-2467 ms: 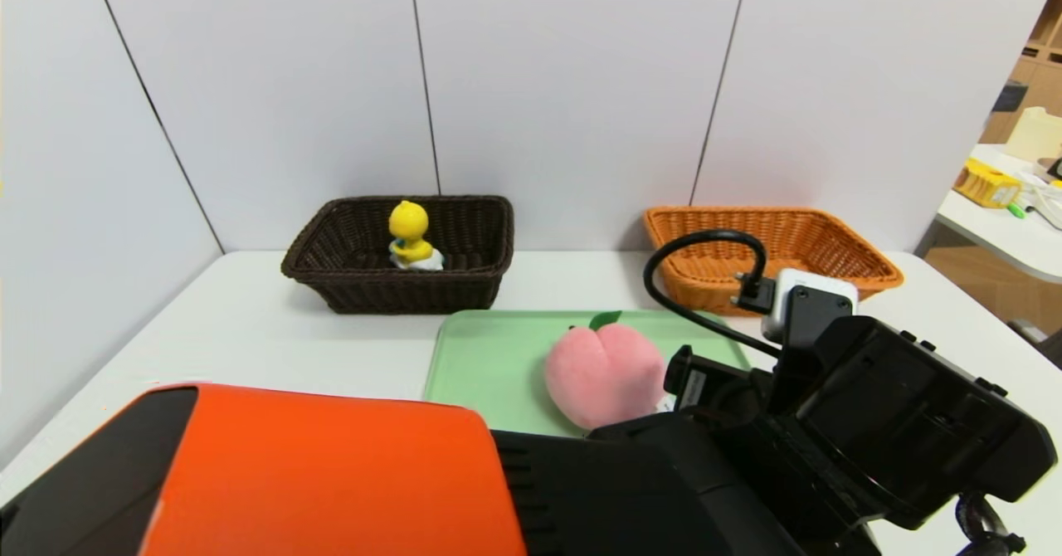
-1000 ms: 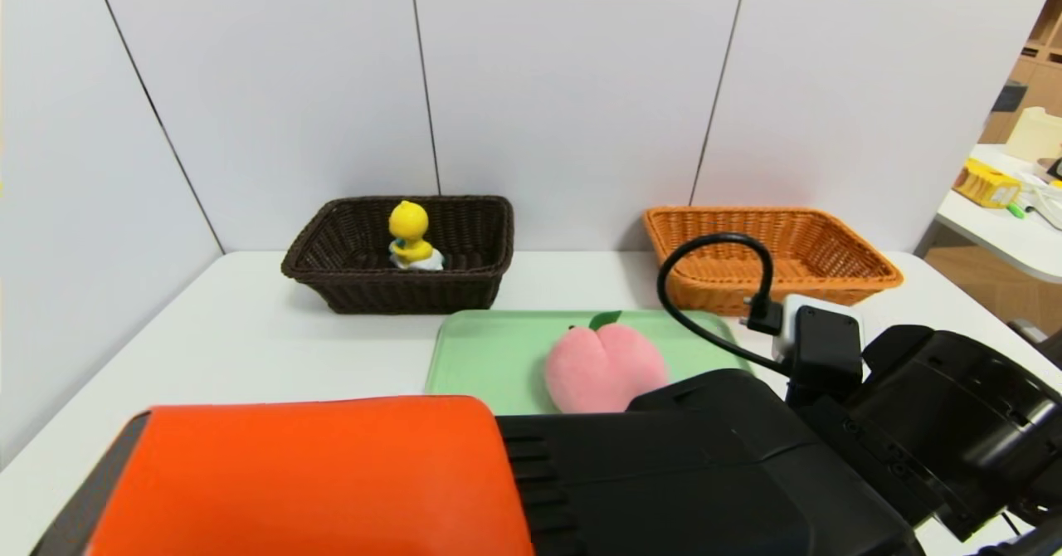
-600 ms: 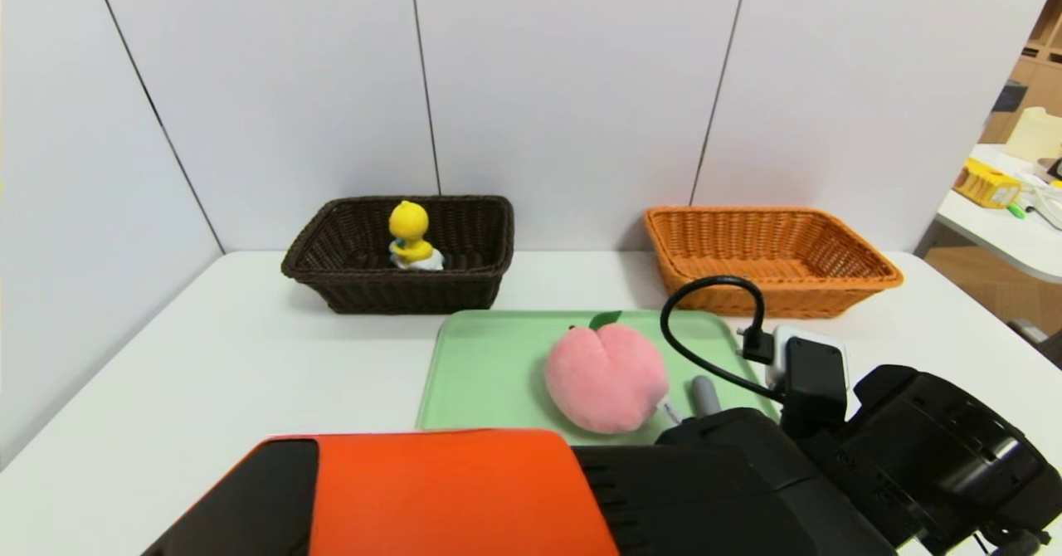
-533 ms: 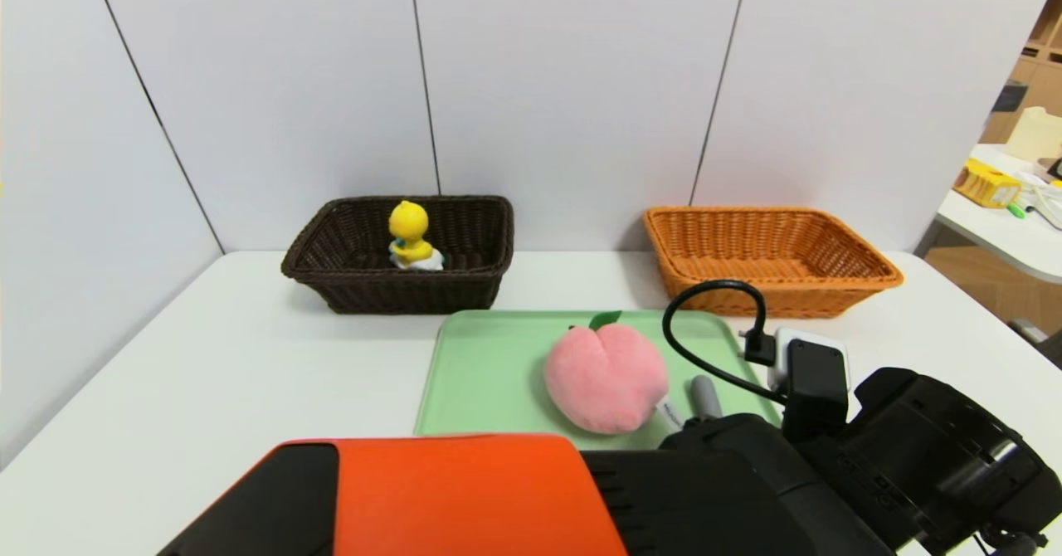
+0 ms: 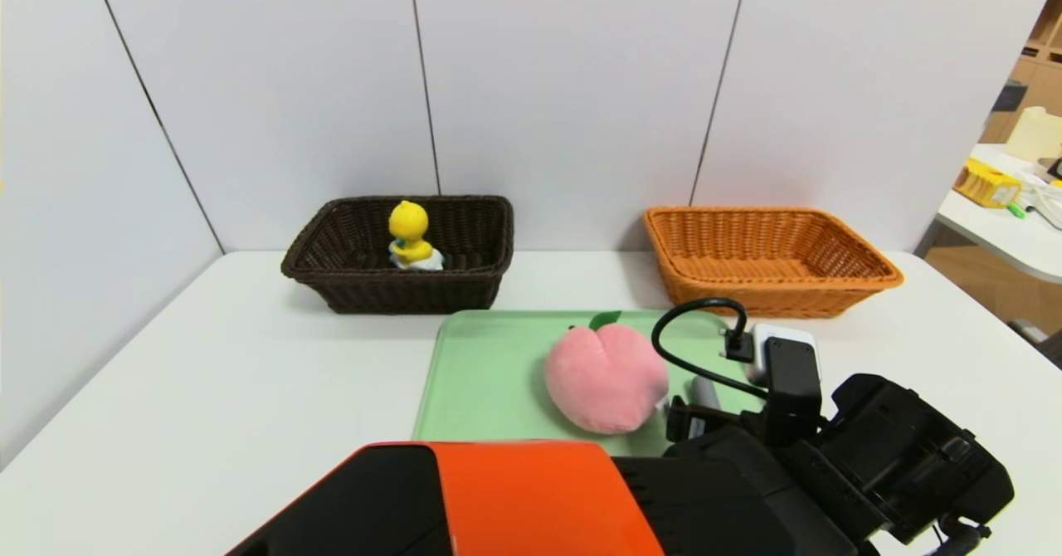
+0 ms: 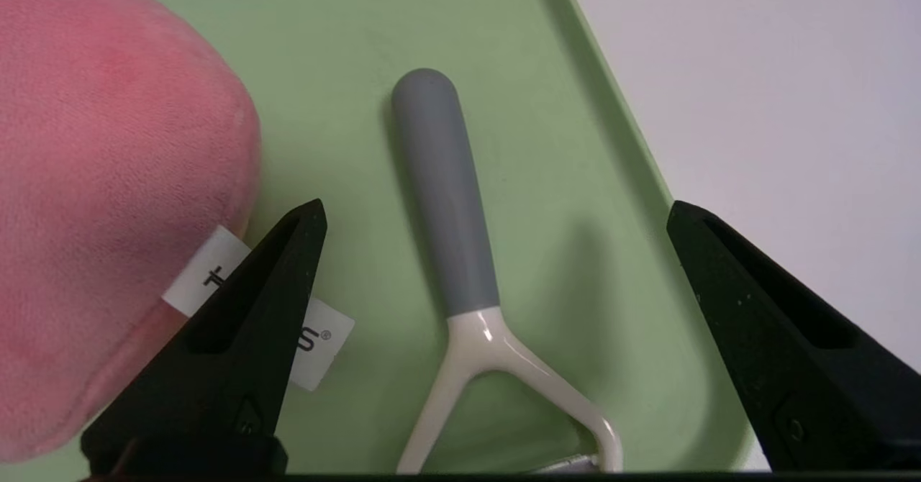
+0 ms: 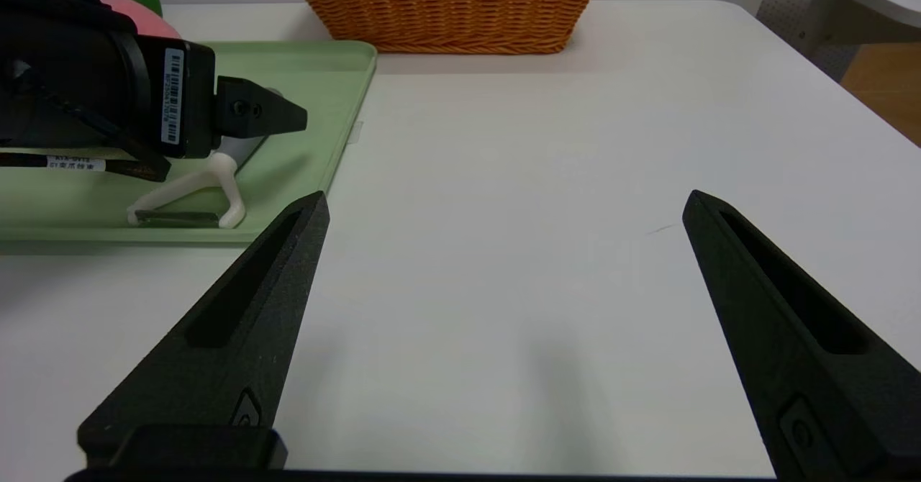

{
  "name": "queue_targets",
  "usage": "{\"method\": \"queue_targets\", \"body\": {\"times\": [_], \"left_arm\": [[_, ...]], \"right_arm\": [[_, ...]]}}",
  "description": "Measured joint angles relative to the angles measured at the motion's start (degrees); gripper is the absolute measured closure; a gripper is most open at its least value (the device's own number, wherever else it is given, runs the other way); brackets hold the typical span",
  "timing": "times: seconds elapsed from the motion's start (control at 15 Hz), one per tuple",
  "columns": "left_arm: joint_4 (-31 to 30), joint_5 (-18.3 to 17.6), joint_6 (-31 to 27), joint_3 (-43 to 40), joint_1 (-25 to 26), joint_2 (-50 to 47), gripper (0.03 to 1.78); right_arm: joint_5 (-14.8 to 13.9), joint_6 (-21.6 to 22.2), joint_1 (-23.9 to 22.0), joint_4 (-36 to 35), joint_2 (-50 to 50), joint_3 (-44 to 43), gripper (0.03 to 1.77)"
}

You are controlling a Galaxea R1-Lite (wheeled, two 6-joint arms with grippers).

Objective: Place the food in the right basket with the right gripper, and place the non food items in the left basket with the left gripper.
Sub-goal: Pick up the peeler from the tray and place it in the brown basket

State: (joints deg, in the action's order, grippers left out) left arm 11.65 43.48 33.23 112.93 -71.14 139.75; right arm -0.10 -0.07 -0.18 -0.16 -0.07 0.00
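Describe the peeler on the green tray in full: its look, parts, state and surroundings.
The Y-shaped peeler has a smooth, round-ended gray handle, seemingly plastic or rubber, joined to a glossy off-white fork. A thin metallic-looking blade spans the two prongs. It lies flat on the green tray, near the tray's right edge, handle end pointing away from the robot. The plush peach is to its left, apart from it. The left tool is open above it, one finger on each side, not gripping it.

Open tabletop (image 7: pixel 504 252) beside green tray (image 7: pixel 309 158)
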Motion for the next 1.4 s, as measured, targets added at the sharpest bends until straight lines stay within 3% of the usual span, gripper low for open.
{"method": "queue_targets", "body": {"times": [0.4, 0.73, 1.4], "left_arm": [[-5.99, 1.44, 0.12, 0.0, 1.33, 2.5, 0.12], [-6.07, 3.49, 0.06, 0.0, 2.05, 3.85, 0.12], [-5.75, 3.54, -0.46, 0.0, 2.16, 4.29, 0.12]], "right_arm": [[0.0, 0.0, 0.0, 0.0, 0.0, 0.0, 0.1], [0.0, 0.0, 0.0, 0.0, 0.0, 0.0, 0.1], [0.0, 0.0, 0.0, 0.0, 0.0, 0.0, 0.1]]}}
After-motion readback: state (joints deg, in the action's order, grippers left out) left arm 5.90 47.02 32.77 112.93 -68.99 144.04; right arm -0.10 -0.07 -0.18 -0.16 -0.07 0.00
